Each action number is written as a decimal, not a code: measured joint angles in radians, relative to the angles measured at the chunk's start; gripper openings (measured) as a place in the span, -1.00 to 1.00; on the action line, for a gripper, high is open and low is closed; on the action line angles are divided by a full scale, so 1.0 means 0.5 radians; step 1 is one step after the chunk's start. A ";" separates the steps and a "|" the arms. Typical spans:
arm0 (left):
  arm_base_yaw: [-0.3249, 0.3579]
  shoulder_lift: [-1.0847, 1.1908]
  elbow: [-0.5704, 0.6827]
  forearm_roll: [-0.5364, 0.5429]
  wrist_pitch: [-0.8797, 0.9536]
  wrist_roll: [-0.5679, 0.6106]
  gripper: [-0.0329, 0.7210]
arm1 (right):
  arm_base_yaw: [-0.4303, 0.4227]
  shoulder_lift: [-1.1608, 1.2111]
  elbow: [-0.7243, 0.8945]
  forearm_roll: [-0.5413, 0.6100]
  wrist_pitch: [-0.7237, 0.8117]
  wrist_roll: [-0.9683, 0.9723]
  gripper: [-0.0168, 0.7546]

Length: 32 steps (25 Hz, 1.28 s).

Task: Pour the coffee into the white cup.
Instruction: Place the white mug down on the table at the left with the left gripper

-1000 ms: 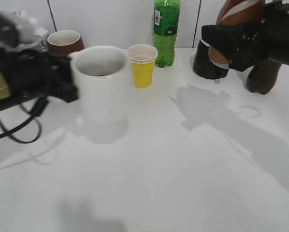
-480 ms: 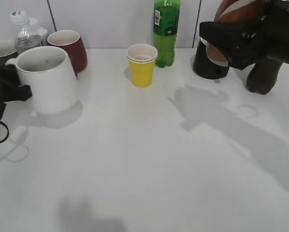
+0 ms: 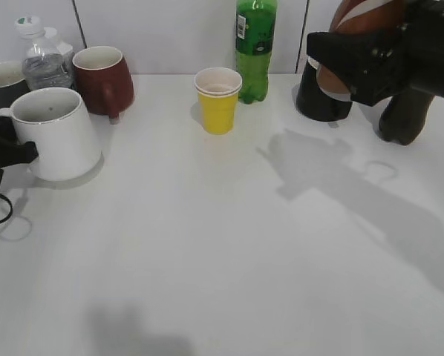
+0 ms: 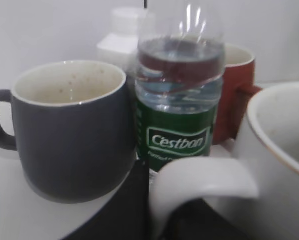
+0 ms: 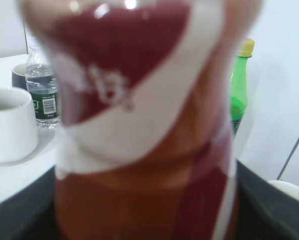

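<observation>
From my station, the coffee fills the right wrist view as a blur; its label text is unreadable and its top is cut off. The right gripper hides part of it. Beside the white cup, the left gripper is cropped, its jaws unreadable.

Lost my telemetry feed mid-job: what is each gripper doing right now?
Left gripper: closed on the handle of the white cup.
Right gripper: closed around the coffee bottle, held up off the table.
</observation>
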 joint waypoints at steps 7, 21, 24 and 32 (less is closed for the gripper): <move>0.003 0.163 -0.103 -0.023 -0.022 0.007 -0.79 | 0.000 0.000 0.000 0.010 0.000 0.004 0.41; 0.003 0.260 -0.111 -0.025 -0.113 -0.030 -0.26 | 0.000 0.000 0.000 0.029 -0.002 0.004 0.41; 0.003 0.244 -0.097 -0.025 -0.111 -0.030 -0.16 | 0.000 0.000 0.000 0.029 0.000 0.004 0.41; 0.003 0.093 0.095 -0.031 -0.110 -0.030 -0.13 | 0.000 0.000 0.000 0.302 0.151 -0.061 0.41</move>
